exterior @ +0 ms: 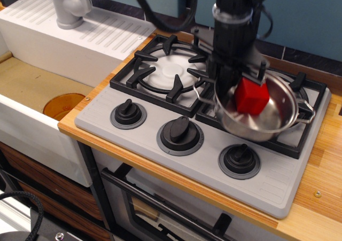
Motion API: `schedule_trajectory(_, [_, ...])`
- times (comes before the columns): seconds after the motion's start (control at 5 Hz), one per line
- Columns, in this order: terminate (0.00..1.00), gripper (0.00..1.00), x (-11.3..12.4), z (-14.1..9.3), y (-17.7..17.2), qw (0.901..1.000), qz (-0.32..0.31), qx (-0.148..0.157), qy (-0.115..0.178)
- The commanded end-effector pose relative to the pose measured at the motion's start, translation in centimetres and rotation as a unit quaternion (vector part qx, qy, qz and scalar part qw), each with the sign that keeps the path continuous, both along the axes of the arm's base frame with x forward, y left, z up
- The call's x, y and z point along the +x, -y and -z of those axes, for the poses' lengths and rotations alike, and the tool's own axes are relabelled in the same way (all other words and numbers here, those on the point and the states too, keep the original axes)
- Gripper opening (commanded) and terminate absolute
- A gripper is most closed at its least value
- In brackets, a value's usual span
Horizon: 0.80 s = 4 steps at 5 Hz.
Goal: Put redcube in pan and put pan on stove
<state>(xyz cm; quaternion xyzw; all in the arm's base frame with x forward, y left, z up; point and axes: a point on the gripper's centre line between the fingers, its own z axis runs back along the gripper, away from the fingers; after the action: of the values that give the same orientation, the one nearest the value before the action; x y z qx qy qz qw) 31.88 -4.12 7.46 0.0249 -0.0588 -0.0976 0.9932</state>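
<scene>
Red and matte, the redcube (251,96) sits in the shiny pan (267,124) we see tilted over the stove (144,118); black knobs (180,133) lie in front. Our gripper (231,83) pinches the pan's rim.

The arm (235,22) is black, boxy and angular, with a pale grey ring around its wrist. Thick black cables (160,16) loop off toward 11 o'clock. The gripper (235,80) is black too; its details are blurred.
</scene>
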Motion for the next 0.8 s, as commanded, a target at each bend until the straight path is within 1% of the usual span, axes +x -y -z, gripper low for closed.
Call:
schedule_trajectory(0.0, [0.00, 0.00, 2.4, -7.0, -1.7, 0.9992, 0.027, 0.007, 0.029])
schedule_trajectory(0.4, [0.00, 0.00, 4.0, -8.0, -5.6, 0.9980, 0.056, 0.016, 0.023])
schedule_trajectory(0.6, [0.00, 0.00, 5.1, -8.4, -7.5, 0.9973, 0.067, 0.020, 0.022])
